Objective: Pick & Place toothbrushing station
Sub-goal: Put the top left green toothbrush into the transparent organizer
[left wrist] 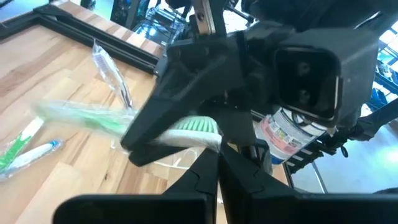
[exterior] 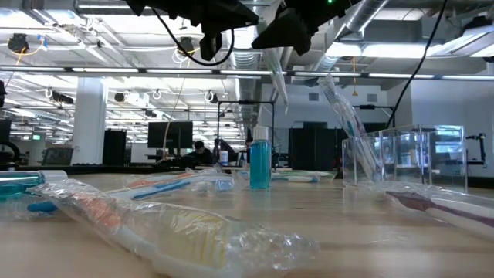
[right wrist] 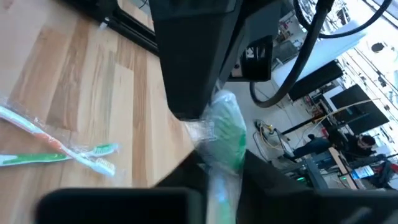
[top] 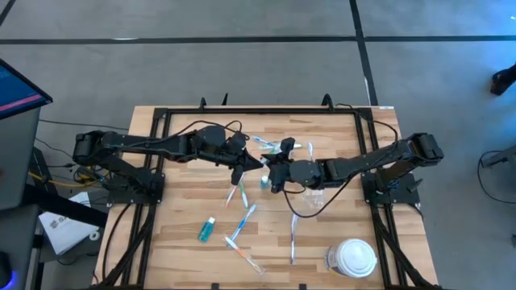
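Green-bristled, plastic-wrapped toothbrush (right wrist: 225, 134) sits clamped in the right tool (top: 278, 173) at centre frame. Left tool (top: 239, 171) meets it there above the wooden bench (top: 169, 225); its grip I cannot tell.

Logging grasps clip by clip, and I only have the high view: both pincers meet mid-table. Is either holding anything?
Observer: Yes, the right wrist view shows a wrapped green toothbrush held in the right pincer.
Operator: And the other arm?
Observer: Its wrist view puts the brush's green head just ahead of the left pincer.
Operator: Is anything standing beside them?
Observer: The low view shows a teal tube upright on the table.
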